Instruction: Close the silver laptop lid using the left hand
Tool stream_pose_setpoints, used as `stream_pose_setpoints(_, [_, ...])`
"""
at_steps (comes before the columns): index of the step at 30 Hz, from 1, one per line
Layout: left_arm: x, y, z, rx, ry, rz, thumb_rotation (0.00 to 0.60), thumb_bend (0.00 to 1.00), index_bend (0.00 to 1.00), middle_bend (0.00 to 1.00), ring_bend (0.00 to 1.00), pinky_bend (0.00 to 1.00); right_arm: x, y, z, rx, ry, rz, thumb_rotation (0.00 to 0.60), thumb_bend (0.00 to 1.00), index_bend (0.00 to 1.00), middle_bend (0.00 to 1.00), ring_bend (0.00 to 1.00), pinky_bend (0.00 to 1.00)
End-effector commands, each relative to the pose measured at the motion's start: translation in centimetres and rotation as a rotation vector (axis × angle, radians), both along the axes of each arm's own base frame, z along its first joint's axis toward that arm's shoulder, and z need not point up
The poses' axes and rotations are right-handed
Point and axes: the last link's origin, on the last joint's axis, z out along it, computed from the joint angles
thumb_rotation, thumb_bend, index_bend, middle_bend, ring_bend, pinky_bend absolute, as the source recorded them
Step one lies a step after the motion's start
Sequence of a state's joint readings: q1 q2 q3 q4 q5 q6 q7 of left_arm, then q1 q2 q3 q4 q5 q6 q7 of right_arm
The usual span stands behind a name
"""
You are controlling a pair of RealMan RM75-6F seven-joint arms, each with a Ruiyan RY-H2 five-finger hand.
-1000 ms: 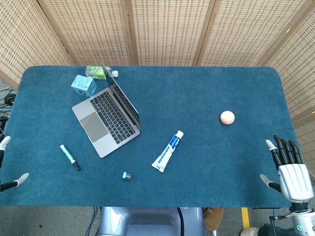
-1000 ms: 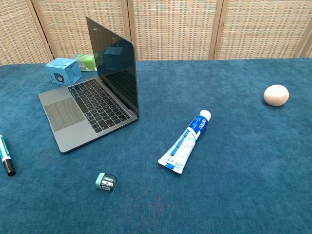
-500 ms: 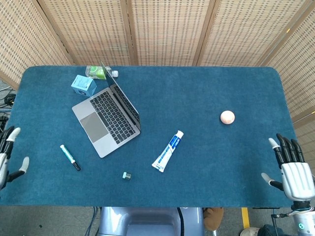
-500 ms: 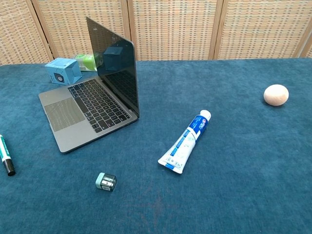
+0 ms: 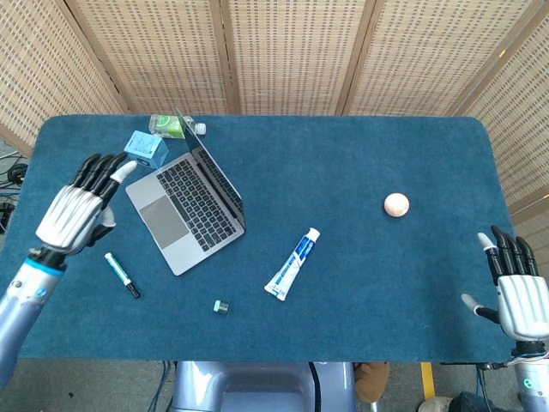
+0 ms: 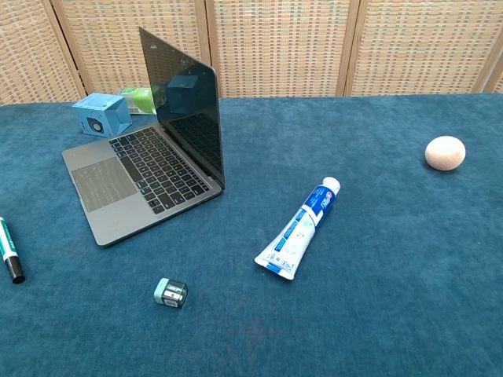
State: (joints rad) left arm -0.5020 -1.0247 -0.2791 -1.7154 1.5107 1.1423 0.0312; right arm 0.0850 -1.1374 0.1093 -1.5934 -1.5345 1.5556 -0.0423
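The silver laptop [image 5: 184, 204] [image 6: 137, 179] stands open on the left part of the blue table, its lid [image 5: 214, 172] [image 6: 185, 102] upright and its dark screen facing left. My left hand [image 5: 77, 210] hovers half open to the left of the laptop's base, fingers together and pointing toward the blue box, holding nothing. My right hand [image 5: 519, 292] is open at the table's front right edge, far from the laptop. Neither hand shows in the chest view.
A light blue box [image 5: 146, 148] [image 6: 102, 114] and a green bottle [image 5: 171, 125] [image 6: 140, 99] sit behind the laptop. A marker [image 5: 122, 275] [image 6: 9, 250], a small cap-like item [image 5: 220, 306] [image 6: 170, 292], a toothpaste tube [image 5: 292, 263] [image 6: 299, 228] and a pinkish ball [image 5: 396, 204] [image 6: 445, 152] lie on the table.
My left hand has risen from the table's left edge and moved forward and right, close to the laptop's left side. My right hand has slid slightly back toward the edge. The lid has not moved.
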Motion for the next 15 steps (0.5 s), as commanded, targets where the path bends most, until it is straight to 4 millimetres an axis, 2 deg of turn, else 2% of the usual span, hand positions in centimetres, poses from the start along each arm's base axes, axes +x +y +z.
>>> stream_pose_setpoints(1, [3.0,3.6,-1.3,-0.051,0.066,-0.042,0.600,1.00,0.10,0.00,0.00,0.00,-0.2,-0.3,-0.1,0.000,0.004,-0.012,0.600,0.00,0.00,0.00,0.00,0.00])
stream_pose_setpoints(8, [6.8,6.7,-4.2,-0.099,0.172,-0.063,0.600,1.00,0.12,0.00,0.00,0.00,-1.1,-1.0,-0.1,-0.003,0.004,-0.050,0.600,0.00,0.00,0.00,0.00,0.00])
stream_pose_setpoints(15, [9.1,8.8,-6.7,-0.112,0.226,-0.057,0.600,1.00,0.13,0.00,0.00,0.00,-1.7,-1.5,0.1,-0.011,0.005,-0.081,0.600,0.00,0.00,0.00,0.00,0.00])
